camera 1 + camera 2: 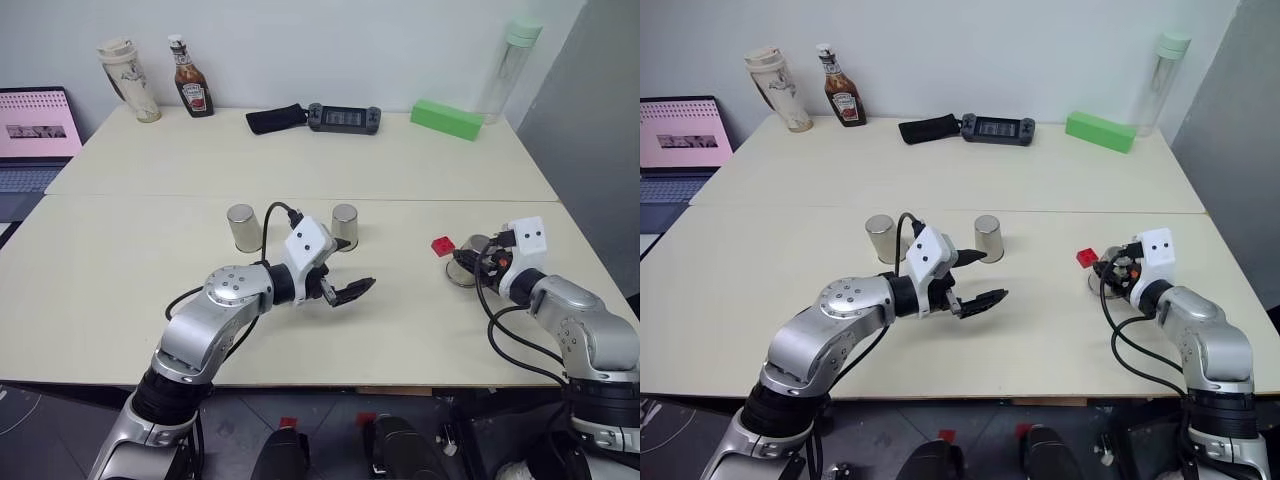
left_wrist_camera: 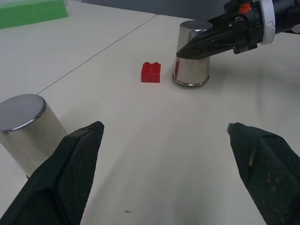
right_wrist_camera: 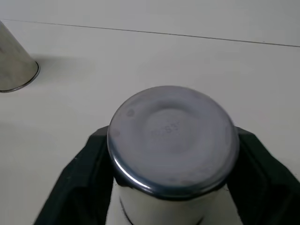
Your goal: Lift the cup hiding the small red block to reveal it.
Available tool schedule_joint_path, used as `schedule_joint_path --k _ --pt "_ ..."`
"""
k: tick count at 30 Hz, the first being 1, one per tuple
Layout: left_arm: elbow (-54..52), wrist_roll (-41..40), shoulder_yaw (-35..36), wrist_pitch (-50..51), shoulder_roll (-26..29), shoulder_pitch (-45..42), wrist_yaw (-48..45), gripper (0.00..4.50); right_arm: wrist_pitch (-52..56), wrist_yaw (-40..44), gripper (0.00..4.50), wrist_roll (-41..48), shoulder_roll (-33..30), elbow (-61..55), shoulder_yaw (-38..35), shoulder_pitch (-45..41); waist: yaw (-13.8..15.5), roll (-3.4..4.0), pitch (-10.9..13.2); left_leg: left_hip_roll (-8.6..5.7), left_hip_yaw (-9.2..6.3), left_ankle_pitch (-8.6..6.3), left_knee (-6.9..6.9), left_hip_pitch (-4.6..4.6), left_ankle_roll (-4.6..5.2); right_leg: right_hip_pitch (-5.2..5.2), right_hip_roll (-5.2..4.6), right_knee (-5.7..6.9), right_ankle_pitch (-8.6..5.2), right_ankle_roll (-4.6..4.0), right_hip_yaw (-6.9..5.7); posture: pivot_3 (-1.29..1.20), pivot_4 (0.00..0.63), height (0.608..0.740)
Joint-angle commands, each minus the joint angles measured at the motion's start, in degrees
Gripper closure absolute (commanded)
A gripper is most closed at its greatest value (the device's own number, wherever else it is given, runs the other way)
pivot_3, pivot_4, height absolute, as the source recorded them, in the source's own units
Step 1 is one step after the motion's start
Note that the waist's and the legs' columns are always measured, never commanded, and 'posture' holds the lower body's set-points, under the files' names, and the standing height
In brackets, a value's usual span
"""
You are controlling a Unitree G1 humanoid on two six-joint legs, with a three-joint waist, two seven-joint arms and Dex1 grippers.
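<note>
One cup (image 2: 192,56) stands mouth-down on the table (image 1: 120,290) between the right gripper (image 1: 470,265) jaws, which bracket its sides; the small red block (image 1: 443,245) lies bare just beside it. Left gripper (image 1: 340,270) jaws gape wide, well apart

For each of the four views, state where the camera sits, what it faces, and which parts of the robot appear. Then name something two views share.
Left eye view: on the head, looking forward and down over the table; both arms show.
Right eye view: beside it, same scene.
Left wrist view: on the left arm, looking along the open left gripper at the small red block.
Right wrist view: on the right arm, looking along the right gripper, which straddles the cup.
Shared: the left wrist view also shows that cup beside the block.
</note>
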Motion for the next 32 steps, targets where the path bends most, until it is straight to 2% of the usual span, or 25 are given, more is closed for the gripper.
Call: schedule_joint_path --k 1,2,8,13,26,32 --pt "-1.1 0.5 0.0 -0.7 -0.1 -0.3 -0.1 0.0 -1.6 1.1 0.2 0.1 -1.2 -1.1 -0.5 -0.1 0.0 0.0 0.0 0.0 -0.01 0.0 0.0 0.0 0.0 0.0 0.0 0.0 0.0 0.0 -0.01 0.0 0.15 0.74" --pt "-1.0 0.5 -0.1 -0.7 -0.1 -0.3 -0.1 0.0 -1.9 1.4 0.03 0.0 -1.4 -1.3 -0.4 -0.1 0.0 0.0 0.0 0.0 -0.01 0.0 0.0 0.0 0.0 0.0 0.0 0.0 0.0 0.0 0.0 0.0 0.15 0.74" --pt "-0.9 0.8 0.1 -0.9 0.0 0.1 -0.4 0.0 0.1 5.5 0.03 2.5 -6.4 -5.3 -2.7 -0.5 0.1 0.0 0.0 -0.01 0.0 0.0 0.0 -0.01 0.0 0.0 -0.01 -0.01 0.0 0.0 -0.01 0.0 0.15 0.74" --pt "-0.8 0.8 0.6 -0.9 0.4 0.1 -0.7 0.0 2.5 8.1 0.03 6.3 -10.4 -8.0 -4.3 -5.3 -0.1 0.01 0.0 -0.01 0.03 0.0 0.0 0.02 0.0 0.0 0.0 0.01 0.0 0.01 0.01 0.0 0.15 0.74" --pt "-2.5 0.2 3.1 -0.1 2.5 0.2 -0.7 0.0 4.3 12.1 0.03 8.7 -11.4 -6.0 -0.4 -8.9 0.0 0.01 0.0 0.0 0.0 0.0 0.0 -0.03 0.0 0.0 0.02 -0.03 0.0 -0.01 0.0 0.0 0.15 0.74" --pt "-3.5 0.5 1.7 -0.4 1.9 1.0 -0.3 0.0 4.0 12.2 0.03 7.9 -11.2 -5.6 0.3 -8.6 0.1 0.01 0.0 0.02 -0.06 0.0 0.0 -0.04 0.0 0.0 0.02 -0.04 -0.01 -0.01 -0.01 0.0 0.15 0.74"
